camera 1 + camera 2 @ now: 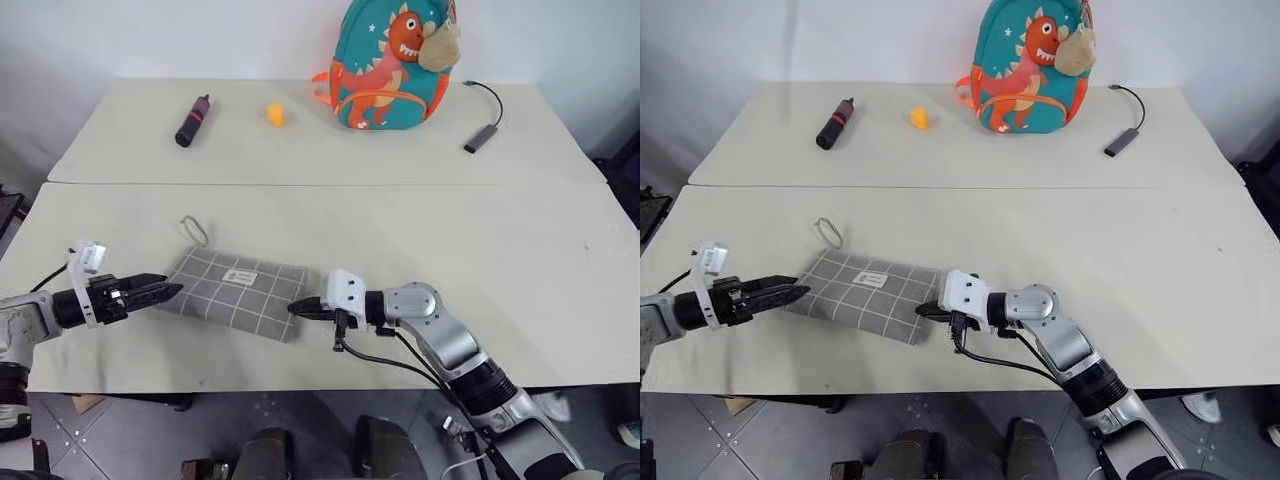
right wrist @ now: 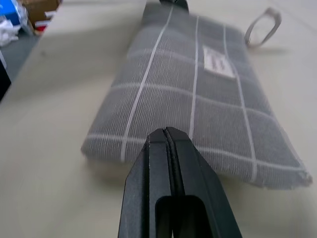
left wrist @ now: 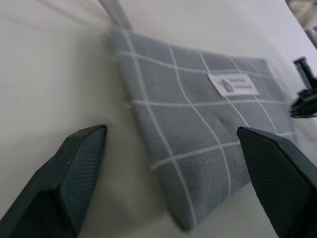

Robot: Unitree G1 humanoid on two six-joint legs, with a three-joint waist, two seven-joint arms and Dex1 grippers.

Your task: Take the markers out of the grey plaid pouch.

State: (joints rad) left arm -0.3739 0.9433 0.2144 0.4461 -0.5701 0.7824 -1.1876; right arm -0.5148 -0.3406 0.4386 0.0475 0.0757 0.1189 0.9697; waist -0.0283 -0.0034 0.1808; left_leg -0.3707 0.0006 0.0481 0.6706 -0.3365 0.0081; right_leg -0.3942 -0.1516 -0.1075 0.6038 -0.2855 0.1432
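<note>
On the near half of the pale surface, in the head views, the grey plaid pouch lies flat with its cord loop toward the far side. The left gripper sits at the pouch's left end, the right gripper at its right end. A teal dinosaur backpack, a black-and-red cylinder, a small orange object and a grey adapter stand far back.

In the left wrist view, the left gripper's fingers are spread wide, facing the pouch's end.

In the right wrist view, the right gripper's fingers are pressed together, empty, tips just over the pouch's edge.
</note>
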